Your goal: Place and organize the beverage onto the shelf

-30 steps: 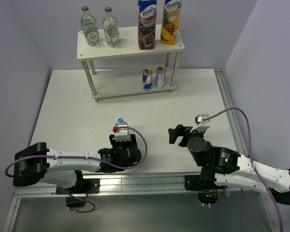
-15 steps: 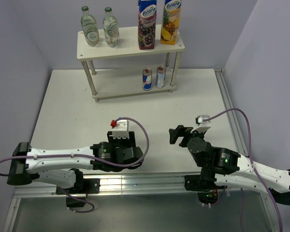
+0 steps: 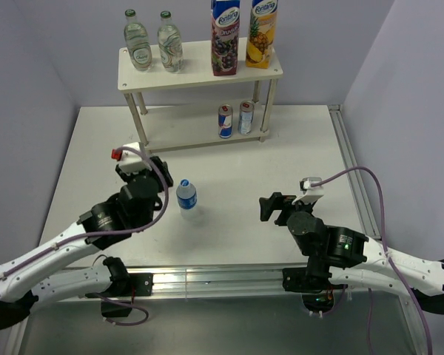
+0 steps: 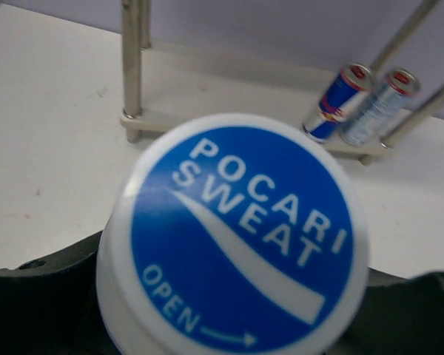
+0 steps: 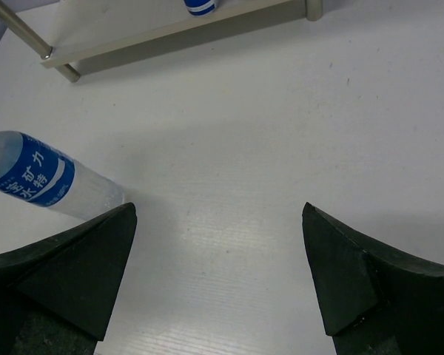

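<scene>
Near the middle of the white table [image 3: 96, 148] you have a small clear plastic bottle [image 3: 186, 200] standing upright, with a blue label and a blue-and-white Pocari Sweat cap. From above, it sits just to the right of your left pincer [image 3: 159, 180], and that view does not show whether the two touch. Through the left wrist camera the cap [image 4: 237, 237] fills most of the view. The pincer's dark fingers [image 4: 37, 296] show only at the lower corners, one on either side of it. Whether they press on the bottle or stand off it, you cannot tell.

Your right pincer [image 3: 272, 207] is spread wide with nothing in it, well apart from the bottle on its left. In its wrist view the bottle [image 5: 52, 181] lies off to the left, outside the gap between the fingers.

At the far edge stands the cream-white two-tier shelf [image 3: 196, 74]. Its upper board carries two clear glass bottles with green caps [image 3: 138, 44] on the left. On the right are a purple juice carton [image 3: 226, 37] and a yellow juice carton [image 3: 260, 33]. Two slim drink cans [image 3: 234, 120] stand on the lower board near the right posts.
</scene>
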Robot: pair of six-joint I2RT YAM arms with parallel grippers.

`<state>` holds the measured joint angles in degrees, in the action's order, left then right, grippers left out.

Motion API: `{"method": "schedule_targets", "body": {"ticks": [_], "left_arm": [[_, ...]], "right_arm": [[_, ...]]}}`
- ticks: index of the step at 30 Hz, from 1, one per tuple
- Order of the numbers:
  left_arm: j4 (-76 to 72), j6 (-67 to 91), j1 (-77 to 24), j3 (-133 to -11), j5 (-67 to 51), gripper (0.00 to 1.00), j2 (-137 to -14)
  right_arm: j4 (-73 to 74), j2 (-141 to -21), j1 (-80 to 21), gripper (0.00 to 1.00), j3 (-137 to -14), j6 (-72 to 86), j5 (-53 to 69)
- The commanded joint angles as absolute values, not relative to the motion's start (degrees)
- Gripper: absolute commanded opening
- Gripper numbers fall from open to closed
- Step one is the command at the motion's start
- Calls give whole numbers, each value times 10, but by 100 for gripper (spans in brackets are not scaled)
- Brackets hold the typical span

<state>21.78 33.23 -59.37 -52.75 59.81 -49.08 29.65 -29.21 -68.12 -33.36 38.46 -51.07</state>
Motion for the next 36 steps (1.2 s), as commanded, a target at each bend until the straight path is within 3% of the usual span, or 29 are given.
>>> {"method": "schedule_targets", "body": {"ticks": [1,9,15,24,36], "left_arm": [[29,223,-493,-547,487,0,-538],[-118,204,-338,-547,371,0,-656],[-229,186,-292,-549,338,0,-761],[-298,176,-261,-616,347,0,-886],[-330,156,-244,-675,345,0,-948]], "right_arm": [[283,-281,-685,100,-330,384,-526],[280,-272,-686,100,-326,381,-525],[274,-272,-685,100,-323,379,-524],[273,-264,-686,100,-320,379,-525],[271,-278,-685,100,-321,376,-522]]}}
